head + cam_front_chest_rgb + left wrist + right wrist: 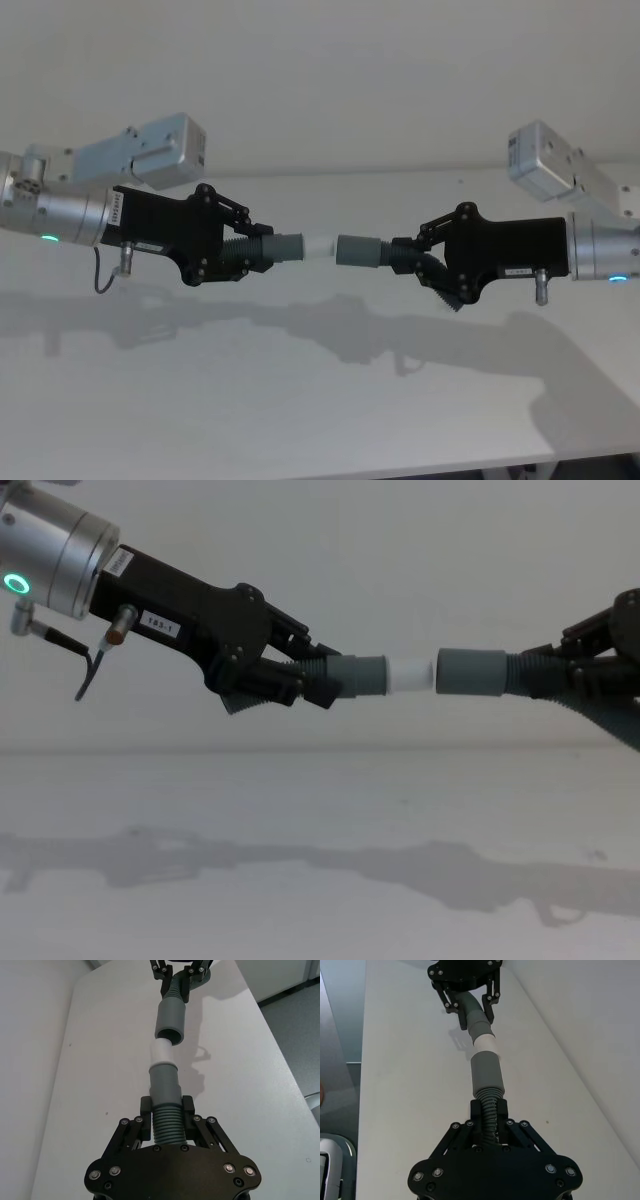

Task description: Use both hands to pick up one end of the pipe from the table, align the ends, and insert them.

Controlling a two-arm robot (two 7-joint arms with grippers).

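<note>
**Two hose pieces held end to end above the table**

The left gripper is seen on the left of the head view, raised above the table, its fingers closed around the ribbed middle of the left hose piece. This piece is pointed toward the centre, and a white tip is seen sticking out of its smooth grey cuff. In the chest view the same gripper is shown coming in from the upper left, tilted slightly downward, with a green ring light lit on its silver arm.

The right gripper is held at about the same height on the right, its fingers clamped on the ribbed part of the right hose piece. The smooth grey cuff of this piece is turned toward the white tip.

The two ends are roughly lined up along one axis. In the chest view the white tip is seen just at the mouth of the grey cuff; whether the two are touching or a thin gap is left cannot be told. In the left wrist view the white tip appears just at the open rim of the cuff, not pushed in to any depth.

Both pieces are held clear of the table, on which the shadows of the arms are cast
</note>
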